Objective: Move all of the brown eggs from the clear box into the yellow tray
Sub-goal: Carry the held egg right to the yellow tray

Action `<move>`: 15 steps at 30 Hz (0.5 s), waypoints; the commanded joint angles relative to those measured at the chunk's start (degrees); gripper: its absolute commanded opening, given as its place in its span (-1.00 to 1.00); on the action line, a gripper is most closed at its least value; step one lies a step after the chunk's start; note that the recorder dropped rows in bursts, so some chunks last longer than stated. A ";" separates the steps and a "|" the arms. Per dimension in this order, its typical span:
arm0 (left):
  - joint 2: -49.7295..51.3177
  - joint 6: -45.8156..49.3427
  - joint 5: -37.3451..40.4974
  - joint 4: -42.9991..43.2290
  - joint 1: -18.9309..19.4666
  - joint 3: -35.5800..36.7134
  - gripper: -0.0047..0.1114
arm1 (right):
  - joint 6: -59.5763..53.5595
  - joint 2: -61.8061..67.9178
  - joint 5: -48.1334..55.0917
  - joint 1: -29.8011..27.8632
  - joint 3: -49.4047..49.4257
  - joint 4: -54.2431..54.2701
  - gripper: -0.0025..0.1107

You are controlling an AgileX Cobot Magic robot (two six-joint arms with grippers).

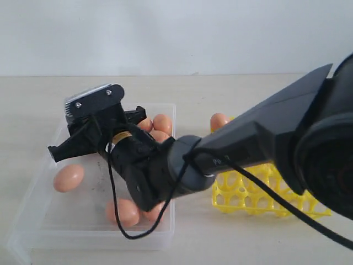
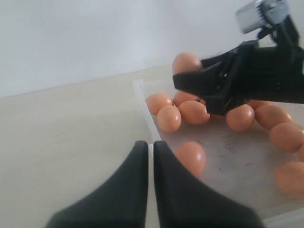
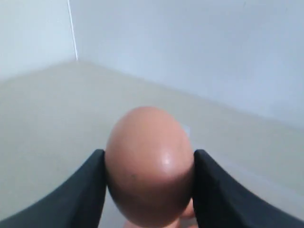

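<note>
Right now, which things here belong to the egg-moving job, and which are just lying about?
Job:
- eggs in the box
- egg held between the right fingers
- tray

Just there:
- table
- wall
- no stray items that I can see

Smooth brown eggs [image 1: 68, 178] lie loose on the speckled floor of the clear box [image 1: 99, 240], several bunched at its far side and one alone near its left wall. One brown egg [image 3: 149, 166] is pinched between the fingers of the right gripper [image 3: 148, 156] above the box. Another sits at the far left corner of the yellow tray [image 1: 248, 197], which stands just right of the box.
</note>
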 commanded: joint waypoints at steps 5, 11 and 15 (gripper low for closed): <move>-0.17 0.01 -0.23 0.09 -0.34 0.22 -0.85 | 10.70 -8.16 -21.60 0.72 18.41 10.93 -0.96; -0.17 0.01 -0.23 0.09 -0.34 0.22 -0.85 | 8.70 -16.41 -21.60 -3.24 30.69 12.20 -0.96; -0.17 0.01 -0.23 0.09 -0.34 0.22 -0.85 | 9.91 -22.79 -21.60 -10.95 40.09 3.16 -0.96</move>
